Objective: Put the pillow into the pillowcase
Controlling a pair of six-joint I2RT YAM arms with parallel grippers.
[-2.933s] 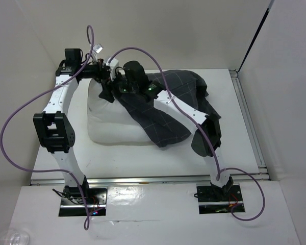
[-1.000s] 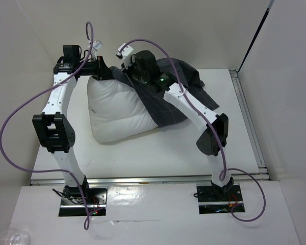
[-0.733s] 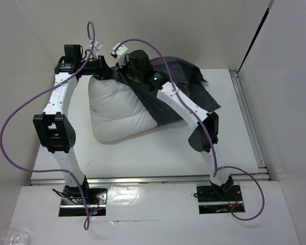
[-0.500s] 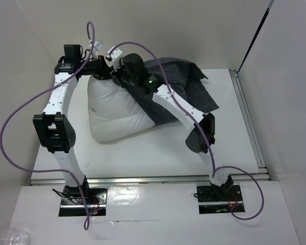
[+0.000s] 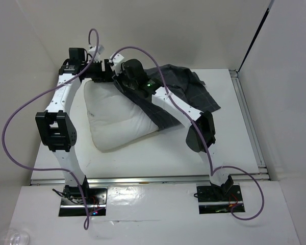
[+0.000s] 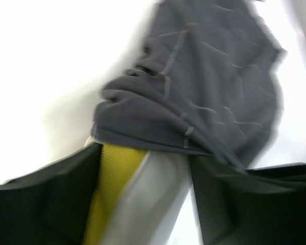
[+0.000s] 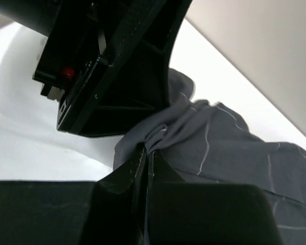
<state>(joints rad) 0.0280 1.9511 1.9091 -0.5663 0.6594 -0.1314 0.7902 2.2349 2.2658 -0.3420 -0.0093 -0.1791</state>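
Observation:
The white pillow (image 5: 118, 118) lies at the back left of the table, one corner raised toward my left gripper (image 5: 107, 70). In the left wrist view the jaws of this gripper (image 6: 145, 196) stand wide apart, with the pillow's yellow band (image 6: 112, 178) and white edge between them; that view is blurred. The dark checked pillowcase (image 5: 186, 91) is draped over the pillow's right side and spreads to the back right. My right gripper (image 7: 146, 150) is shut on a bunched fold of the pillowcase (image 7: 219, 138), right next to the left gripper.
Pale walls close in the white table (image 5: 234, 148) at the back and both sides. A metal rail (image 5: 247, 117) runs along its right edge. Purple cables (image 5: 20, 117) loop over both arms. The left arm's black wrist (image 7: 117, 61) hangs just above the right fingers.
The left jaws have gone from shut to wide apart, and the pillow has sagged and spread lower. The right gripper has carried the pillowcase fold left, toward the left gripper.

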